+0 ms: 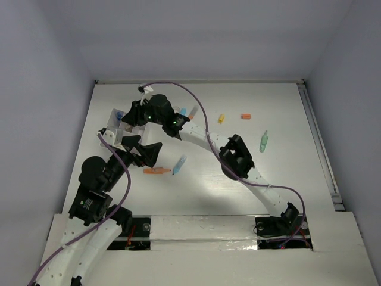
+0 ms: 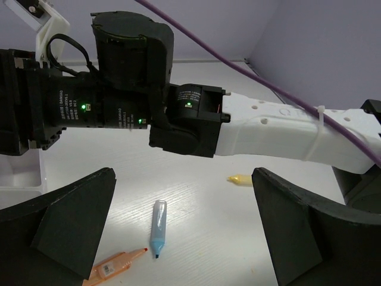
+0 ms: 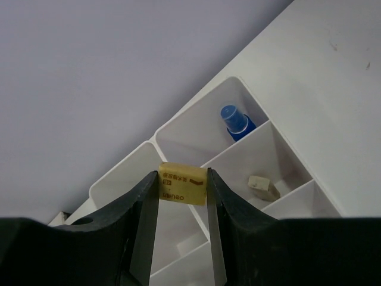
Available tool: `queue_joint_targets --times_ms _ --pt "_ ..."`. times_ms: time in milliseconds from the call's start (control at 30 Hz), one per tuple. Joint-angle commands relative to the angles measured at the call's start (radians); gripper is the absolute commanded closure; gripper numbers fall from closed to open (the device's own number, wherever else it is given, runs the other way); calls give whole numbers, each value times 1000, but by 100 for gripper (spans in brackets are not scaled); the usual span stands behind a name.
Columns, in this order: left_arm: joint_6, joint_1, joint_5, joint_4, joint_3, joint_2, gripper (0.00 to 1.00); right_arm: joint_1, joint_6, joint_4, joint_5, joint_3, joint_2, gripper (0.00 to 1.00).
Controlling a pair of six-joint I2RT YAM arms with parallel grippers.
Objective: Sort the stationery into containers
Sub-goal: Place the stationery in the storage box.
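Eraser (image 3: 183, 186): clamped in right end effector (image 3: 182, 193), hangs over box (image 3: 193, 134) at far-left counter (image 1: 268, 179). Box: holds blue-capped bottle (image 3: 235, 122) in one compartment, pale lump (image 3: 262, 186) in next. Left end effector (image 2: 184, 220): jaws wide apart, hovers above blue pen (image 2: 158, 227) and orange pen (image 2: 116, 263).

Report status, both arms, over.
Left gripper open, empty, above blue pen. Right gripper shut on yellow eraser, over box. Blue cap, pale eraser in compartments. Nothing seen blocking.

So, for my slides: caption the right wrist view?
Right gripper holds a yellow eraser above the white divided box containing a blue-capped bottle and a small beige eraser.
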Motion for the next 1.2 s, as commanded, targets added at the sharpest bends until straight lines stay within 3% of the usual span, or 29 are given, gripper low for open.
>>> queue_joint_targets --times_ms 0,100,233,333,567,833,1000,1167 --pt "5 5 1 52 29 -8 1 11 3 -19 18 110 37 75" --pt "3 5 4 54 28 -6 1 11 5 -23 19 129 53 70" --pt "3 5 3 54 28 -3 1 11 2 -19 21 124 50 51" --pt "3 5 4 55 28 0 1 11 2 -1 21 104 28 42" --pt "2 5 12 60 25 4 1 11 -17 3 31 66 -19 36" --pt "0 15 13 61 23 10 1 -36 -93 123 94 -460 -361 48" --pt "-4 24 24 66 22 23 1 -78 -175 134 192 -860 -642 50" --pt "-7 33 46 69 22 52 1 -180 -179 37 228 -1046 -791 52"
